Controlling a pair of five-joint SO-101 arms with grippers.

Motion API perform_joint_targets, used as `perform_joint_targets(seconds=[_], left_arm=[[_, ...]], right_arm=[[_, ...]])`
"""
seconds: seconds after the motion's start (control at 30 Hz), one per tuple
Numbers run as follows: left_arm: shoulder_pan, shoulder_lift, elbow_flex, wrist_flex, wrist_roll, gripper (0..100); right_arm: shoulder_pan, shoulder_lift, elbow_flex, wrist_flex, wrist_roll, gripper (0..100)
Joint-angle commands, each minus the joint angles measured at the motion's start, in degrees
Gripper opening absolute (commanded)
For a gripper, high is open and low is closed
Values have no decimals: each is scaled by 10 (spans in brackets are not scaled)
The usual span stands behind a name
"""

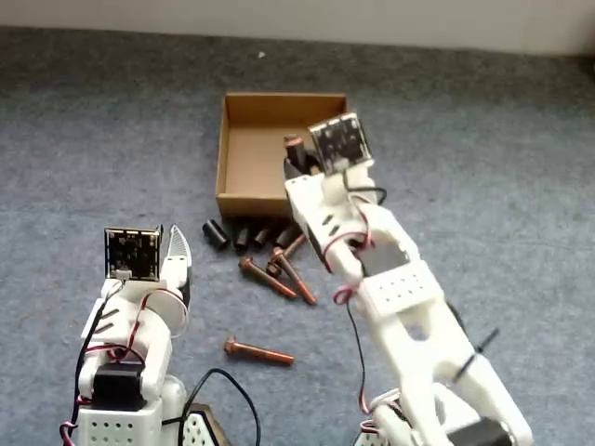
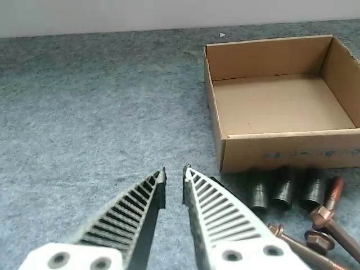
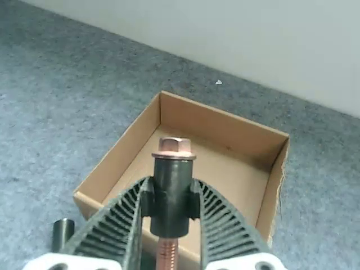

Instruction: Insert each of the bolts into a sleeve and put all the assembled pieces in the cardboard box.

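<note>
Right fingers point(image 3: 222, 222): clamped on sleeve point(image 3: 170, 194), bolt point(image 3: 176, 147) seated.
Left fingers point(image 2: 212, 205): barely apart, empty.
My worry: the bolt slipping free when released over the cardboard box point(image 3: 216, 128).

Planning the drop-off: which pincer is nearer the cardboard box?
Right. The right pincer holds an assembled piece over the cardboard box; the left pincer sits short of it, beside the loose sleeves.
</note>
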Motion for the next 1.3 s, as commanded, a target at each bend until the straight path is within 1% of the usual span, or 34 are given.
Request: perform_joint_targets(seconds=[0.0, 0.17, 0.33, 0.6, 0.73, 0.8, 0.9, 0.93, 1.13, 1.2, 1.27], left_arm=[[-11, -3, -7, 2, -4, 80], [-11, -3, -9, 2, -4, 80], [-11, -4, -10, -1, -4, 80], [-11, -4, -10, 0, -4, 80], [-11, -4, -10, 0, -4, 80], [-11, -4, -10, 1, -4, 80], [-11, -4, -10, 0, -4, 80], [-11, -4, -10, -1, -4, 80], [-11, -4, -10, -2, -4, 80], [-12, -4, -15, -1, -3, 80], [-29, -4, -19, -1, 0, 81]], right_arm=[[7, 85, -83, -69, -7, 5], [7, 204, -109, -158, -9, 5], [8, 281, -110, -228, -5, 5], [8, 366, -144, -233, -5, 5], [7, 385, -145, -231, -5, 7], [7, 385, -147, -197, -5, 33], [7, 374, -185, -103, -9, 140], [7, 369, -198, -69, -9, 153], [9, 299, -264, 99, -9, 149], [18, 258, -270, 141, -9, 149], [19, 212, -267, 173, -10, 149]])
